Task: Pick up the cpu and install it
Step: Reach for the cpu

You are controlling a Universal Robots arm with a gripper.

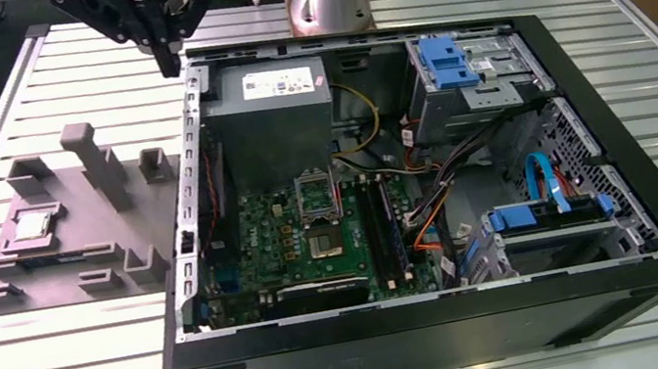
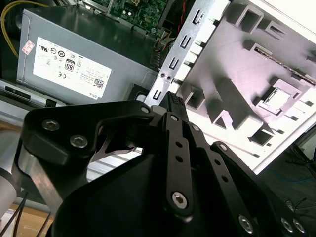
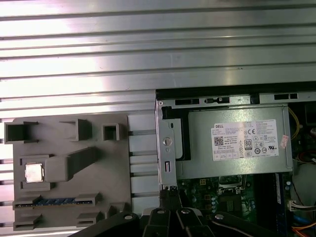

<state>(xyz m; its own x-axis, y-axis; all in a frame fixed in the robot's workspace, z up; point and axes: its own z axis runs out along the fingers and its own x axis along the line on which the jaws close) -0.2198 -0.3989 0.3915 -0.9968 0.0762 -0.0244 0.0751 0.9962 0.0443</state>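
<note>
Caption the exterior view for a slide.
Gripper empty above a corner of the open computer case; the cpu sits in the grey fixture alongside.

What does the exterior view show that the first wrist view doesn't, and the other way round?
Extra in the exterior view: the arm's base, the blue drive bays, the blue cables and the whole case. Extra in the first wrist view: a bluish strip in a tray slot, seen from above. Both share the cpu lying in the grey tray, the power supply, the slatted table and the gripper, which hangs near the case's corner, apart from the cpu.
</note>
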